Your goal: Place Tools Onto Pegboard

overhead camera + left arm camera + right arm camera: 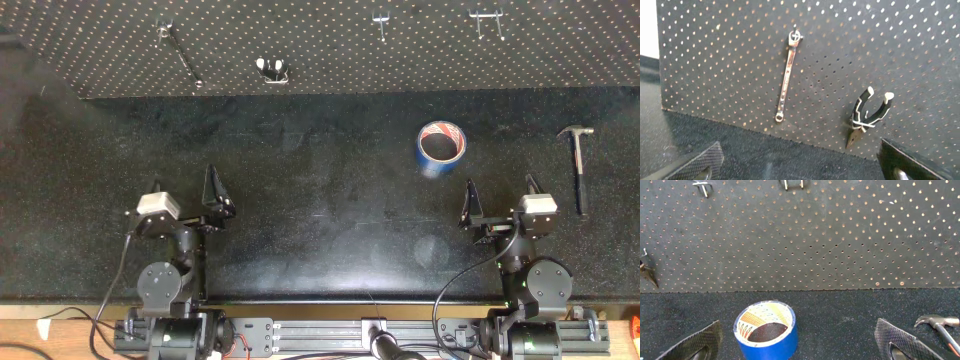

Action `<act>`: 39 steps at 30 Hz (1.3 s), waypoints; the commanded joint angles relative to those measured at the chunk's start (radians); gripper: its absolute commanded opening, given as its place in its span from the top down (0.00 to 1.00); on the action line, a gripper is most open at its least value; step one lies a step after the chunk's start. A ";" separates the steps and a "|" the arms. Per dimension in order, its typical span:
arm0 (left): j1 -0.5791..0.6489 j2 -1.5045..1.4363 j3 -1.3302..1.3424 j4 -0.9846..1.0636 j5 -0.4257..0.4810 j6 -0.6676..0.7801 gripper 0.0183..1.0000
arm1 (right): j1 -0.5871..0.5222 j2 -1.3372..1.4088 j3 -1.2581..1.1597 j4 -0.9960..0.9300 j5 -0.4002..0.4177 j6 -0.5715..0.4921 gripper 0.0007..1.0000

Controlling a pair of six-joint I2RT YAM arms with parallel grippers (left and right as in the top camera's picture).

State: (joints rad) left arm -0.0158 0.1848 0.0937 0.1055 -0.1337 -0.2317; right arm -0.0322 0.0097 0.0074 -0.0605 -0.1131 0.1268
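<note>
A wrench [181, 53] [786, 76] and a pair of pliers [272, 70] [866, 118] hang on the black pegboard [320, 40] at the back. A roll of blue tape [440, 146] [766, 329] stands on the black mat right of centre. A hammer [577, 165] [938, 325] lies at the far right of the mat. My left gripper [185, 188] [800, 172] rests open near the left arm's base, with nothing between its fingers. My right gripper [500, 196] [800, 352] rests open near the right arm's base, the tape a little beyond it.
Two bare metal hooks [380, 20] [487, 20] stick out of the pegboard's right half, seen also in the right wrist view as hooks [702, 187] [793, 184]. The black mat [320, 220] spreads wide between the arms and the board.
</note>
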 commanded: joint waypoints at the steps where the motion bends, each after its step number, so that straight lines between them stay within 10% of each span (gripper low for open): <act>1: 0.004 -0.151 -0.054 0.006 0.093 0.045 0.00 | 0.006 -0.007 -0.003 -0.003 0.001 0.008 0.00; 25: 0.003 -0.182 -0.088 -0.184 0.195 0.095 0.00 | 0.023 0.031 0.003 -0.006 0.050 0.048 0.00; 28: 0.003 -0.182 -0.088 -0.184 0.195 0.095 0.00 | 0.119 0.513 0.361 -0.172 0.038 0.326 0.00; 33: 0.003 -0.182 -0.088 -0.184 0.195 0.095 0.00 | 0.323 1.132 0.929 -0.614 0.043 0.312 0.00; 39: 0.003 -0.182 -0.088 -0.184 0.195 0.095 0.00 | 0.420 1.488 1.001 -0.626 0.085 0.240 0.00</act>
State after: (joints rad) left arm -0.0158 0.0109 0.0078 -0.0727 0.0463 -0.1528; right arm 0.3695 1.4418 0.9611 -0.6895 -0.0677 0.4103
